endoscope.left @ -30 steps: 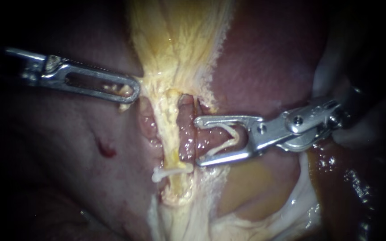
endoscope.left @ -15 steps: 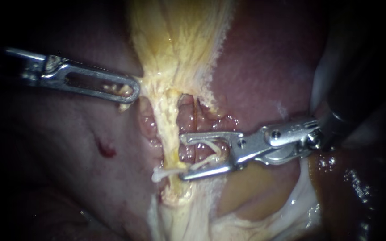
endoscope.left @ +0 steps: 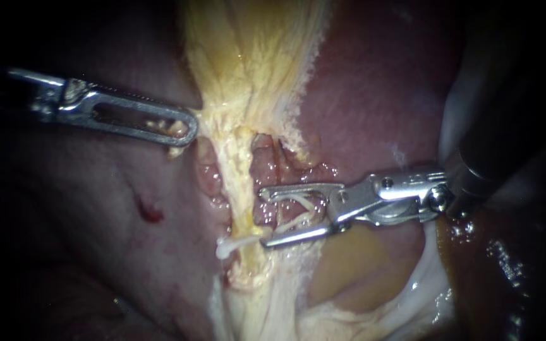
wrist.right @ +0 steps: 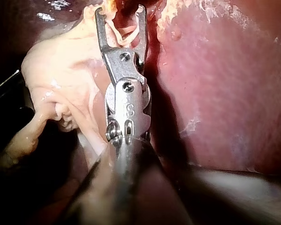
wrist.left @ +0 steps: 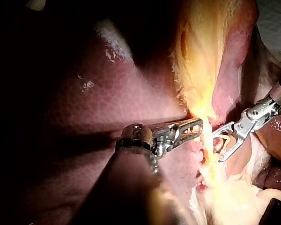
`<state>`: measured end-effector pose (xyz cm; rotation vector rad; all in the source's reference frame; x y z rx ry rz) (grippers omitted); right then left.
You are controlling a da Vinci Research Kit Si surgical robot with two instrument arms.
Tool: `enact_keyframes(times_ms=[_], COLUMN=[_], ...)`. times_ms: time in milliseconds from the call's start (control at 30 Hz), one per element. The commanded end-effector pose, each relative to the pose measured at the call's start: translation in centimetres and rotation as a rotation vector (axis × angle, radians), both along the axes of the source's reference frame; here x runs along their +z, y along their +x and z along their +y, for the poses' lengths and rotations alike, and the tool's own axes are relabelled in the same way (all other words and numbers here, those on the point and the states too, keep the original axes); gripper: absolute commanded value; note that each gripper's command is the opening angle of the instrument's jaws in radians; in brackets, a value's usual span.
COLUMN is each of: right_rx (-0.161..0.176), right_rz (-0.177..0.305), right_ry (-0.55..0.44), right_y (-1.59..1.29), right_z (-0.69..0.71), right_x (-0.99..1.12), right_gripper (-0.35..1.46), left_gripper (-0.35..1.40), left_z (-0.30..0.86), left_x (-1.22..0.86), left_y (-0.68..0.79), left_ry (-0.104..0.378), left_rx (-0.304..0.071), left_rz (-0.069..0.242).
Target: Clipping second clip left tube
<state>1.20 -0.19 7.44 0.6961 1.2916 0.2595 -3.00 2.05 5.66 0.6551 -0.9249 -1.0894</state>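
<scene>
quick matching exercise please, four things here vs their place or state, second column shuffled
1 left instrument
2 right instrument
3 closed clip
4 red spot

A carries an open clip just right of a tube
B alone on tissue, left of the closed clip
C grips the yellow tissue at its edge
D just left of the right instrument's lower jaw

Pairs: 1-C, 2-A, 3-D, 4-B
</scene>
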Motion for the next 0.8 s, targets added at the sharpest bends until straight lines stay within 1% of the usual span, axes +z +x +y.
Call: enact_keyframes(times_ms=[33, 267, 633, 800], right_rx=[-0.001, -0.015, -0.056, -0.064], right_rz=[0.002, 0.011, 0.041, 0.044], right_ry=[-0.001, 0.014, 0.026, 0.022], right_y=[0.02, 0.08, 0.38, 0.5], right_z=[0.0, -0.02, -0.19, -0.26], right_x=[-0.01, -0.02, -0.11, -0.14], right_gripper=[0.46, 0.46, 0.46, 0.46], left_gripper=[-0.35, -0.35, -0.35, -0.35], left_z=[0.0, 0.0, 0.0, 0.0], left_x=[0.0, 0.01, 0.01, 0.01], left_y=[0.0, 0.0, 0.0, 0.0], left_ry=[0.0, 0.0, -0.001, 0.0], left_rx=[0.0, 0.0, 0.001, 0.001], left_rz=[0.0, 0.0, 0.0, 0.0])
